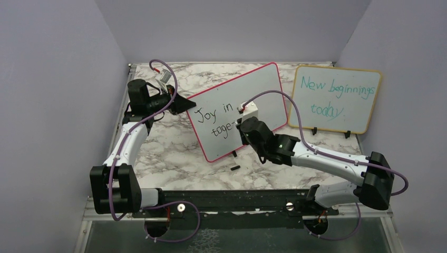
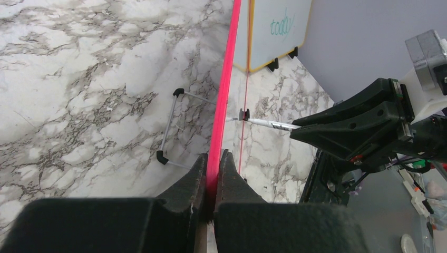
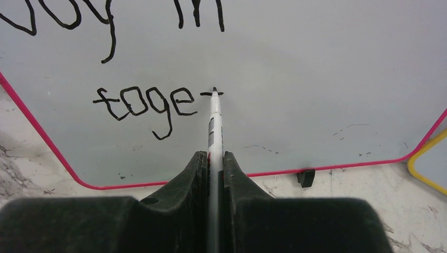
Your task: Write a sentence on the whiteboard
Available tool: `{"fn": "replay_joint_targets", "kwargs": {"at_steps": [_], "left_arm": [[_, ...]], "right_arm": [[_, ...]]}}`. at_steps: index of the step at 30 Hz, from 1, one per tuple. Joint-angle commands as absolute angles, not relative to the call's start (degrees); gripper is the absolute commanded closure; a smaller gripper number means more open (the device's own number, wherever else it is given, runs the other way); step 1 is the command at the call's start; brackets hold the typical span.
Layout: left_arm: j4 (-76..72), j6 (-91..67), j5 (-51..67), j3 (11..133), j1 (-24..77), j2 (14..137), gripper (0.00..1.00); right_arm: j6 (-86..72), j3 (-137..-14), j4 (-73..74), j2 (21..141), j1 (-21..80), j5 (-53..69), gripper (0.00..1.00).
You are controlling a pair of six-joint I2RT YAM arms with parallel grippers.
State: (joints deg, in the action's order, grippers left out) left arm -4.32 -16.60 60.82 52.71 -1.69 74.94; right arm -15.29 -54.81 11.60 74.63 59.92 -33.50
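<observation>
Top view first: the whiteboard [image 1: 261, 92] stands propped on the desk [image 1: 174, 153], about mid-scene and angled. The left tool [image 1: 179, 104] is at its left edge and the right tool [image 1: 243, 122] is right up against its face. The sentence [image 1: 213, 120] reads "Joy in" with "toge" under it, so we're partway through "togetherness". A yellow-framed board [image 1: 337, 100] sits just beside it on the right.

Left wrist view: our left tool is clamped on the pink frame, one finger on each side, bracing the board. Past it, the marker [image 2: 269, 124] pokes in from the right tool and meets the face.

Right wrist view: the right tool is squeezed tight on the marker barrel, with the tip touching the board on a short dash right after the "e". We reckon that's the second "t" being formed.

Next move, as we see it: finish that "t", then step rightward for "herness" with steady pressure. There's plenty of blank board left, but the line runs close to the bottom frame.
</observation>
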Motion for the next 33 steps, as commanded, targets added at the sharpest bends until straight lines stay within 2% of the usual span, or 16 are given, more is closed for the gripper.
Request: {"fn": "replay_joint_targets", "kwargs": {"at_steps": [1, 33], "left_arm": [[-0.1, -10.3, 54.0, 51.7, -1.1, 76.3, 1.00], [-0.1, -10.3, 54.0, 51.7, -1.1, 76.5, 1.00]], "right_arm": [[-14.5, -56.6, 9.5, 75.3, 59.8, -32.9, 1.00], [-16.4, -56.5, 14.4, 76.7, 59.8, -32.0, 0.99]]}}
